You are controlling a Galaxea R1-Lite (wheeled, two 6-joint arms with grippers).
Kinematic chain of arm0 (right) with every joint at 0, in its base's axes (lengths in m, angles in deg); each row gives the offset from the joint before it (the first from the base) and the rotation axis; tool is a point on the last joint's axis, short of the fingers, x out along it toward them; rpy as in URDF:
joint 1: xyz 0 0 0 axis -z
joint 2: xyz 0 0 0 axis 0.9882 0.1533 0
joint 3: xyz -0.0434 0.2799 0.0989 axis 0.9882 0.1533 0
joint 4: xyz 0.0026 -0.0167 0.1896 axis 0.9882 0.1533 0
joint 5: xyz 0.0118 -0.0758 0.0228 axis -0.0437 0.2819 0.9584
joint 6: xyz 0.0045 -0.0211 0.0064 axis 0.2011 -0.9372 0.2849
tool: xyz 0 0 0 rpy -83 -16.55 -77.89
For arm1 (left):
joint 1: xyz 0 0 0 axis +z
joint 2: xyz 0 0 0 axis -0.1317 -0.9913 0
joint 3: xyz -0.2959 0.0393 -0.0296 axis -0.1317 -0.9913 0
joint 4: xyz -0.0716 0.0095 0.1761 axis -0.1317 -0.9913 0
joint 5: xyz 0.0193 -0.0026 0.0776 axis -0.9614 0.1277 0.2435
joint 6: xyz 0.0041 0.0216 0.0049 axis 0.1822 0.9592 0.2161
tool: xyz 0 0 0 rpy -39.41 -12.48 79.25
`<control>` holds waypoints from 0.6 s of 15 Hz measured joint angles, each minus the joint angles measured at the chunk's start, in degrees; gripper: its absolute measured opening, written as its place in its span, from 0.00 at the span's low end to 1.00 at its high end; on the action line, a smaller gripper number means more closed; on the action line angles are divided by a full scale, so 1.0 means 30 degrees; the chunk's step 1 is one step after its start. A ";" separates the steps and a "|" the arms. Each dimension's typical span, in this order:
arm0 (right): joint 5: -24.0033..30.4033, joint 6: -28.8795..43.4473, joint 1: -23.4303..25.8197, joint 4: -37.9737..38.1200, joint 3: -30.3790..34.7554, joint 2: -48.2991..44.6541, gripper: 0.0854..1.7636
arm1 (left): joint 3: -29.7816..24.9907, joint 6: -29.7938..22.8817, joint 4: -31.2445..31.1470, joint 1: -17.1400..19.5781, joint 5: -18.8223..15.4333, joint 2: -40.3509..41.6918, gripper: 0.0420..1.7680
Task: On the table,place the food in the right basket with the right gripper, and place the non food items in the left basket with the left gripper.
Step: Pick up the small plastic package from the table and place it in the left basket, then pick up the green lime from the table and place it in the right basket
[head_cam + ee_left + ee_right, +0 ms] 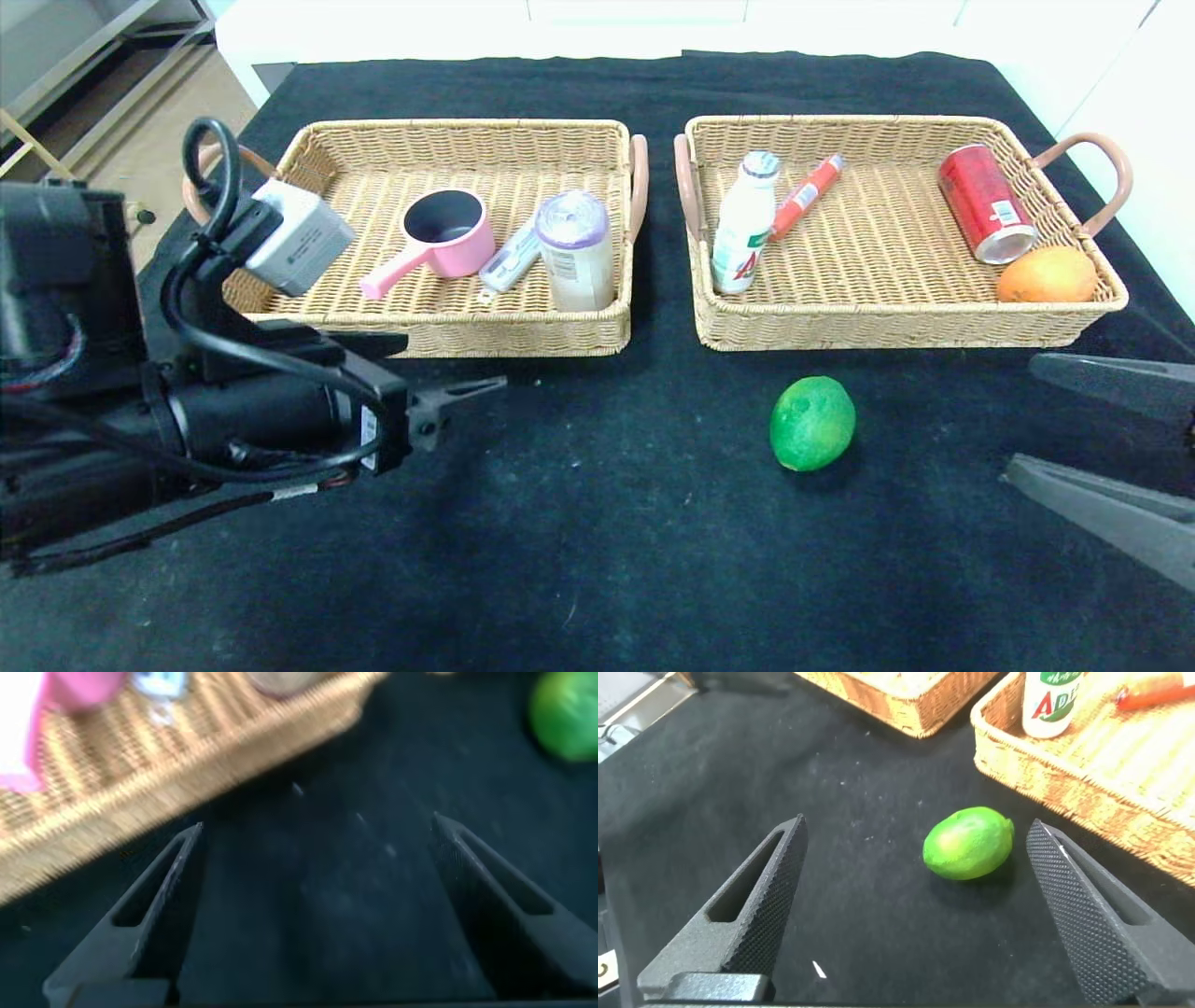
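Note:
A green lime (812,423) lies on the black table in front of the right basket (896,329). My right gripper (1019,415) is open and empty, well above the table to the right of the lime. In the right wrist view the lime (968,843) lies ahead of the gripper (917,826), nearer one finger. My left gripper (471,387) is open and empty, just in front of the left basket (485,334). The left wrist view shows its gripper (318,831) over bare cloth, with the lime (565,714) far off.
The left basket holds a pink pot (446,233), a white-and-blue item (510,261) and a purple-lidded jar (575,250). The right basket holds a white bottle (744,224), a red tube (805,196), a red can (986,203) and an orange (1046,274).

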 joint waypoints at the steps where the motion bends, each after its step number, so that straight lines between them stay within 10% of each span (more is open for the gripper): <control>1: -0.0167 -0.0008 -0.0049 0.0000 0.0000 0.0163 0.97 | -0.0699 0.0037 0.0488 0.0000 -0.0313 0.0439 0.96; 9: -0.4779 0.0041 -0.3255 0.0809 0.0045 0.1073 0.97 | -0.5295 0.1020 0.4632 0.0024 -0.2357 0.2076 0.96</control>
